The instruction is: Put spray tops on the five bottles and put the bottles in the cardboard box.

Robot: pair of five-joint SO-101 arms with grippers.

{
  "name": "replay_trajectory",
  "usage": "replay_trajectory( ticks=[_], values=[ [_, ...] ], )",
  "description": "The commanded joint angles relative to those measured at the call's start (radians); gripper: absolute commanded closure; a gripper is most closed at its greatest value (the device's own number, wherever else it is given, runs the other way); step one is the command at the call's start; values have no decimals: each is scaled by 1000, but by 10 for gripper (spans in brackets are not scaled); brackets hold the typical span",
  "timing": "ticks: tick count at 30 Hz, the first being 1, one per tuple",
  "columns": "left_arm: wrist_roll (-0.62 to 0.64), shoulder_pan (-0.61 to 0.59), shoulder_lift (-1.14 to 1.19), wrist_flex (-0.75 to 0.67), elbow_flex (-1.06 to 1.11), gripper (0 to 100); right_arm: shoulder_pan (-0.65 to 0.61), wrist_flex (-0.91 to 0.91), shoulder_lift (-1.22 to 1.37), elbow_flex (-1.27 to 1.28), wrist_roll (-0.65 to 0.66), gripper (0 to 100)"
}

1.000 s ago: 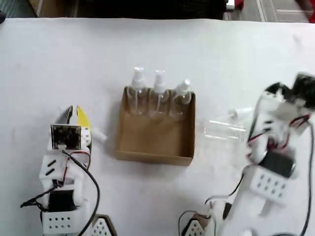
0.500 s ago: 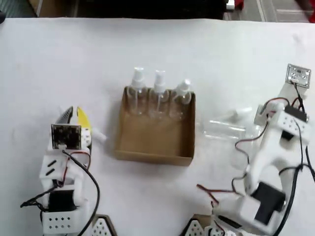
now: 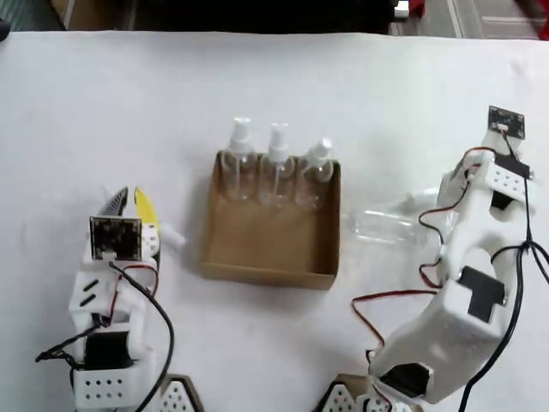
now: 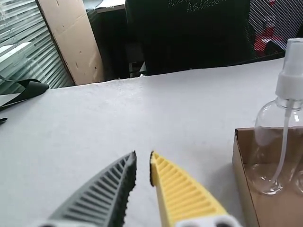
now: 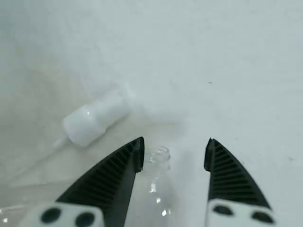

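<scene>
The cardboard box [image 3: 257,266] lies mid-table, and three clear bottles [image 3: 276,172] with white spray tops stand along its far wall. One of them [image 4: 279,137] rises past the box wall [image 4: 242,175] in the left wrist view. A capless clear bottle [image 3: 384,225] lies on the table right of the box, a loose spray top [image 5: 92,120] beside its neck [image 5: 158,158]. My right gripper [image 5: 174,146] is open, its black fingers on either side of that neck without touching it. My left gripper [image 4: 142,161], grey and yellow, is slightly open and empty left of the box. Another white spray top [image 3: 173,233] lies beside it.
The right arm [image 3: 476,257] stretches over the table's right side, wires trailing from it. The left arm's base [image 3: 107,360] sits at the near left edge. Bare white table surrounds the box, and dark furniture stands beyond the far edge.
The right arm has swung forward and lowered its wrist over the lying bottle. The left arm, box and standing bottles have not moved.
</scene>
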Motion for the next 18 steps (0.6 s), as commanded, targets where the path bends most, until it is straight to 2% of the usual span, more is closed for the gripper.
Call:
replay_trajectory(
  ticks=[1, 6, 11, 18],
  values=[
    [11, 1, -15, 0, -3, 944, -28, 42, 13, -80, -43, 808],
    [11, 1, -15, 0, -3, 944, -44, 68, 48, -112, -60, 816],
    [11, 1, -15, 0, -3, 944, -48, 67, 81, -115, -25, 928],
    [11, 1, -15, -2, -3, 944, -48, 58, 110, -118, -26, 918]
  ],
)
